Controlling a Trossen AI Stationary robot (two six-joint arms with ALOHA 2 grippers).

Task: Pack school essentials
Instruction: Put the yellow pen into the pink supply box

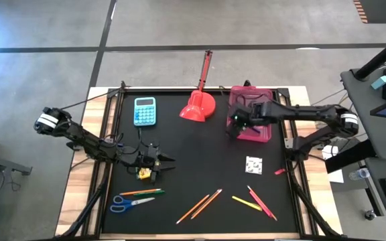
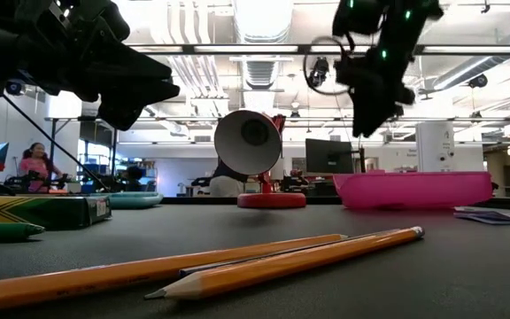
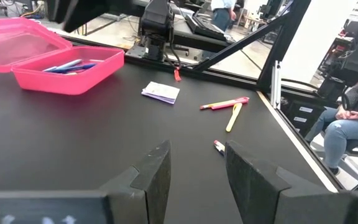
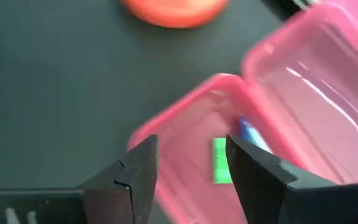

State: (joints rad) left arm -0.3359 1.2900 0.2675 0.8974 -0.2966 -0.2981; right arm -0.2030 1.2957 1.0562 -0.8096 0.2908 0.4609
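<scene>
Right pincer (image 1: pixel 236 122): I hold it over the pink case (image 1: pixel 249 115), jaws apart, nothing between them.
In the case: a green piece (image 4: pixel 220 160) lies just below this pincer, with blue pens (image 3: pixel 70 66) beside it.
Left pincer (image 1: pixel 168 161): jaws apart, empty, next to the crayon box (image 1: pixel 143 173).
Still on the table (image 1: pixel 200 154): scissors (image 1: pixel 130 203), orange pencils (image 1: pixel 200 205), yellow highlighter (image 1: pixel 246 203), red pencil (image 1: pixel 263 203), white speckled square (image 1: pixel 253 164).
Progress: I judge it as early; most items wait.

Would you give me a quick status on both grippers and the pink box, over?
Right gripper open above the pink box, green piece inside. Left gripper open, empty, over the crayon box. Pencils and scissors unpacked.
</scene>
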